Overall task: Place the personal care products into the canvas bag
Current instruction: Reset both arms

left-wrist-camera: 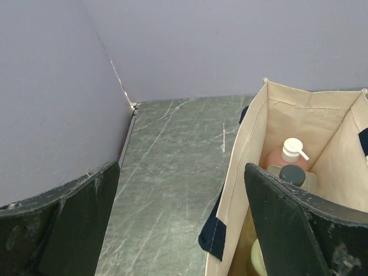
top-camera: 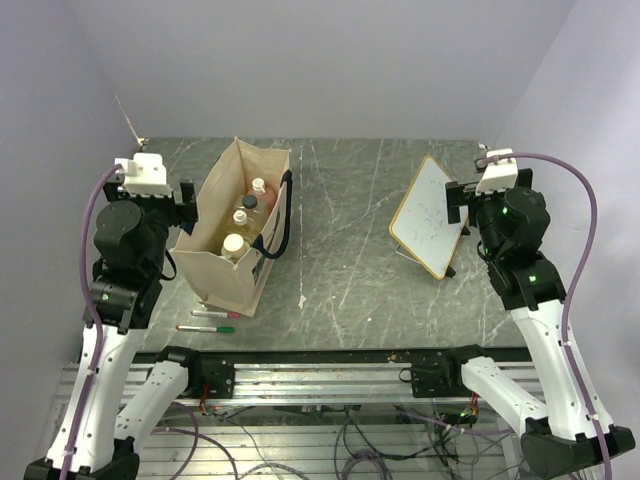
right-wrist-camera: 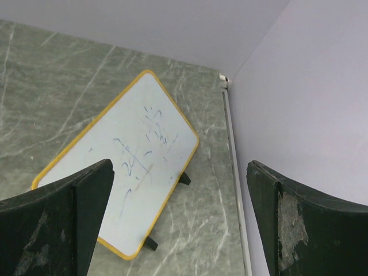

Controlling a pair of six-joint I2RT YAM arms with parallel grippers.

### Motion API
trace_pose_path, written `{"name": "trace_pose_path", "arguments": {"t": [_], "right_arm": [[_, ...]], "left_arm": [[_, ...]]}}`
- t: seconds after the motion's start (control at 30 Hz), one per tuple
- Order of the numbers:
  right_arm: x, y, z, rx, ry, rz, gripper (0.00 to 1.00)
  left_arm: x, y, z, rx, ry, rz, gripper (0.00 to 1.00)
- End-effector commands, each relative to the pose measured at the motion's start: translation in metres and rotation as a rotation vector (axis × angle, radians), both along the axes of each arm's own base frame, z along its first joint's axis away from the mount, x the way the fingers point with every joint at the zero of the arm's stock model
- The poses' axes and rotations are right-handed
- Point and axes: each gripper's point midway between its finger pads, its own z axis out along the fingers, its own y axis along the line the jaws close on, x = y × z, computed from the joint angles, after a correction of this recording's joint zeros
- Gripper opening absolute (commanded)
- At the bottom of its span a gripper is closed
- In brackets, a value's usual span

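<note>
With left gripper [left-wrist-camera: 181, 230] and right gripper [right-wrist-camera: 178, 230] both spread and empty, the left one, hovering at the canvas bag [left-wrist-camera: 244, 155] rim, could snag and topple it.

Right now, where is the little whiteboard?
In the top view, the whiteboard sits on the right side of the table, close beside the right gripper and well apart from the canvas bag on the left.

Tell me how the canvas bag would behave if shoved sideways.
Probably floppy: the canvas bag has thin fabric walls. Likely bottom-heavy, since bottles stand inside, so it may slide, though its tall shape could tip.
</note>
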Motion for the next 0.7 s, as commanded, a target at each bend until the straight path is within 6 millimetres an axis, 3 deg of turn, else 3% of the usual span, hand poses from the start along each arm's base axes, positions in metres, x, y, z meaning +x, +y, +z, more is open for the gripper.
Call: {"name": "trace_pose_path", "arguments": {"t": [0.0,0.2,0.43,0.67], "right_arm": [[-0.007,-0.006,-0.022,-0.025,0.108,-0.022,1.0],[-0.01,-0.004,0.007,0.031,0.049,-0.023,1.0],[-0.006,-0.016,0.027,0.036,-0.007,-0.099,1.0],[-0.009,-0.027,0.033,0.046,-0.048,-0.151,1.0]], "left_arm": [[-0.006,0.0,0.005,-0.025,-0.039,-0.011,1.0],[-0.002,-0.004,0.014,-0.015,-0.049,-0.038,1.0],[0.007,-0.019,0.031,0.035,0.0,-0.123,1.0],[0.008,-0.021,0.02,0.011,0.032,-0.145,1.0]]}}
